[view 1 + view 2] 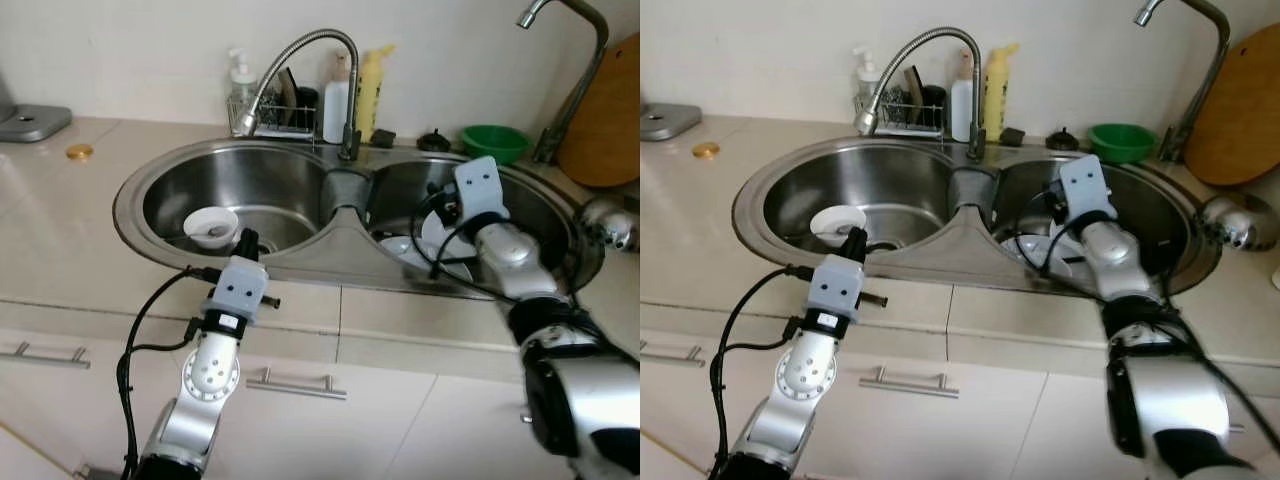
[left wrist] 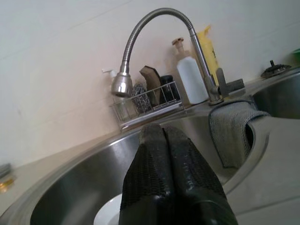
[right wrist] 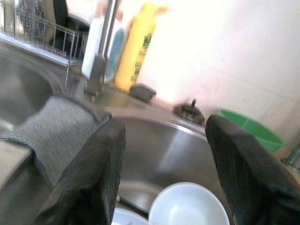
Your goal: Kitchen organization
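We appear to be early in tidying the sink area, with the dishes not yet lifted out. Starting on the left, our left gripper (image 2: 166, 173) hovers at the near rim of the left basin (image 1: 175, 190), its two black fingers pressed together and holding nothing. Just beyond it, on the basin floor, sits a white bowl (image 1: 211, 226) with a small dark spot inside; we cannot tell what that is. A grey cloth (image 2: 232, 131) hangs over the divider between the basins, under the arched faucet (image 1: 300, 55).

Moving right, our right gripper (image 3: 166, 173) is held above the right basin (image 1: 1160, 215), fingers spread wide and empty. Below and between them lie white dishes (image 3: 187, 206), at least a bowl and another piece beside it. We judge the step in hand to be a move towards the divider, leaving these in the basin. At the back stand a wire rack (image 1: 285, 118), bottles (image 1: 368, 90), and a green bowl (image 1: 495, 142).
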Robot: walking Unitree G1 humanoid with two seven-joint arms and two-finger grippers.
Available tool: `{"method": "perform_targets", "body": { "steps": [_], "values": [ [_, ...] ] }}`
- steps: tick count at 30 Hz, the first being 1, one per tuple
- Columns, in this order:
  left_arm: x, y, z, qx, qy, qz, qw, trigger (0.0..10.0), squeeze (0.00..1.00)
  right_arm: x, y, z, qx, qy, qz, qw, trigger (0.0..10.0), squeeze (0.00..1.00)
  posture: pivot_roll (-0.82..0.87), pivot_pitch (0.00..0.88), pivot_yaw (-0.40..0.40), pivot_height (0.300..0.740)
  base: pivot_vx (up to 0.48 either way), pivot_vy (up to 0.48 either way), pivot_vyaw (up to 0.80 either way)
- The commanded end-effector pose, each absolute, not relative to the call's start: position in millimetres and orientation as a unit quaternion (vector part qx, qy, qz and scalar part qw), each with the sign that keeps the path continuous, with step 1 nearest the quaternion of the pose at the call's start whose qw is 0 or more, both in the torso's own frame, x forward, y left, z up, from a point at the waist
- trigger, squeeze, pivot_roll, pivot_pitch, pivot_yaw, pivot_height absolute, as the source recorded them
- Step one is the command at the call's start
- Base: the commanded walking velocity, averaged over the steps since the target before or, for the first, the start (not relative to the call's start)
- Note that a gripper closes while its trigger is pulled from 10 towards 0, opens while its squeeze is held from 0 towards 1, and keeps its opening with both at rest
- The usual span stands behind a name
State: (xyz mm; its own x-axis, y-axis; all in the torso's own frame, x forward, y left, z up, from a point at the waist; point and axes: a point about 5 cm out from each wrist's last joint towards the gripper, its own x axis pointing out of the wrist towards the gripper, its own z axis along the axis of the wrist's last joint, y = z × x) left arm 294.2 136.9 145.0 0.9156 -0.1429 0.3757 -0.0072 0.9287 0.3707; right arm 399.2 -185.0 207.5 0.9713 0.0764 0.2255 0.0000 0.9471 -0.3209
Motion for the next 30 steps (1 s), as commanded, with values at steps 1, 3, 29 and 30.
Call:
{"method": "perform_targets", "body": {
  "steps": [1, 3, 29, 30],
  "values": [
    [292, 137, 148, 0.184, -0.212, -0.038, 0.959, 10.0, 0.00, 393, -177, 209, -0.150, -0.164, 0.007, 0.975, 10.0, 0.00, 0.00, 0.000, -0.032, 0.740, 0.000, 0.000, 0.00],
    [291, 139, 152, 0.182, -0.224, -0.033, 0.957, 10.0, 0.00, 381, -161, 199, -0.135, -0.196, 0.010, 0.971, 10.0, 0.00, 0.00, 0.000, -0.030, 0.740, 0.000, 0.373, 0.00],
    [292, 136, 168, 0.175, -0.252, -0.035, 0.951, 10.0, 0.00, 337, -116, 209, -0.101, -0.298, 0.015, 0.949, 10.0, 0.00, -0.02, 0.000, -0.018, 0.740, 0.000, 0.472, 0.00],
    [292, 136, 168, 0.175, -0.251, -0.035, 0.951, 10.0, 0.00, 337, -116, 209, -0.101, -0.298, 0.015, 0.949, 10.0, 0.00, -0.02, 0.000, -0.018, 0.740, 0.000, 0.472, 0.00]
  ]
}}
